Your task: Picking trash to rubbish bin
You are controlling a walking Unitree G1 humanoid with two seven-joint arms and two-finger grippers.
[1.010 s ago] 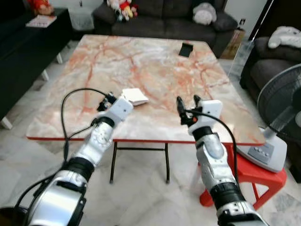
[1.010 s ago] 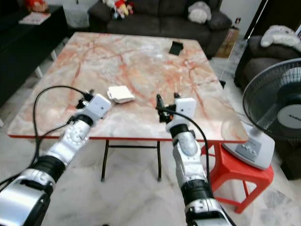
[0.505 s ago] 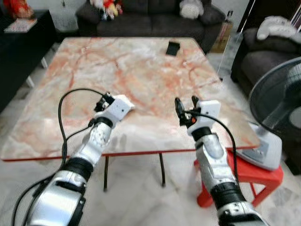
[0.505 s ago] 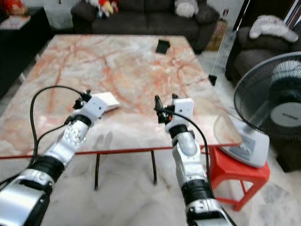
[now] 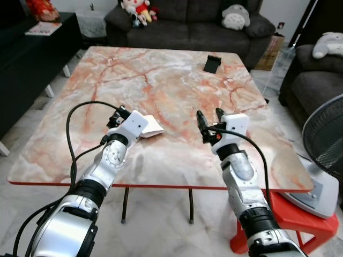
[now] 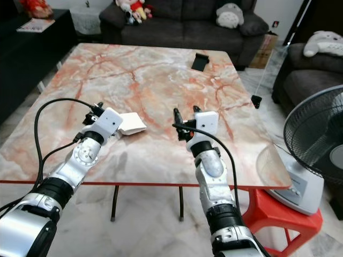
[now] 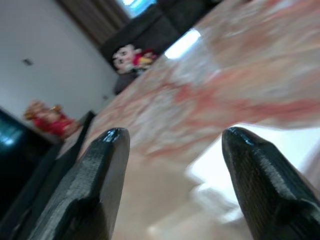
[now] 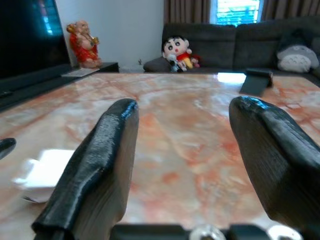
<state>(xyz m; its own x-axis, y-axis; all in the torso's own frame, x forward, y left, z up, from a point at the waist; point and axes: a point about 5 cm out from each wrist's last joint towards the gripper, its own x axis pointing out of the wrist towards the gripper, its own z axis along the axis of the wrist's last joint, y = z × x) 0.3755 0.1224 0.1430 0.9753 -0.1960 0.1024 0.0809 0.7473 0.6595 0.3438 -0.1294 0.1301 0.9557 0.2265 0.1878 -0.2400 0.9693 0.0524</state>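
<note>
One white tissue wad (image 5: 150, 126) on marble worktop (image 5: 177, 75), just beside left gripper (image 5: 116, 113), jaws apart. Right gripper (image 5: 207, 116) over worktop, jaws apart, empty. One black object (image 5: 211, 63) far side.

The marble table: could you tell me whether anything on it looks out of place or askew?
One crumpled white paper napkin lies askew near the marble table's front edge, just beyond the open left gripper. A black object sits near the far edge. Nothing is spilled or damaged.
</note>
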